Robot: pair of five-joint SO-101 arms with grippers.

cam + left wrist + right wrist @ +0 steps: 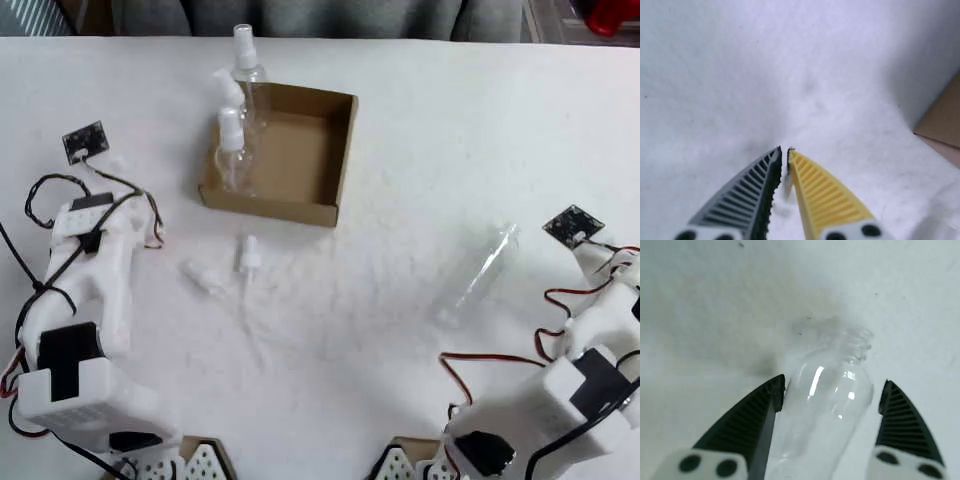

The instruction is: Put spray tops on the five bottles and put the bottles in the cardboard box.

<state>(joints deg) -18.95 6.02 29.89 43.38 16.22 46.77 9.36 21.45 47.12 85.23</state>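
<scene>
Capping stage. Found right hand [833, 382] spread astride uncapped bottle [830, 405] on counter [420, 150], left hand [784, 149] pressed together. Next, likely: clamp bottle, fit spray top [248, 252].

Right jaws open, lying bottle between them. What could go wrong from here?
1. The bottle lies on its side, round and clear, between the right gripper's open jaws; it could roll or squirt out on closing.
2. It has no top; the spray top lies well apart, so it might get boxed uncapped.
</scene>
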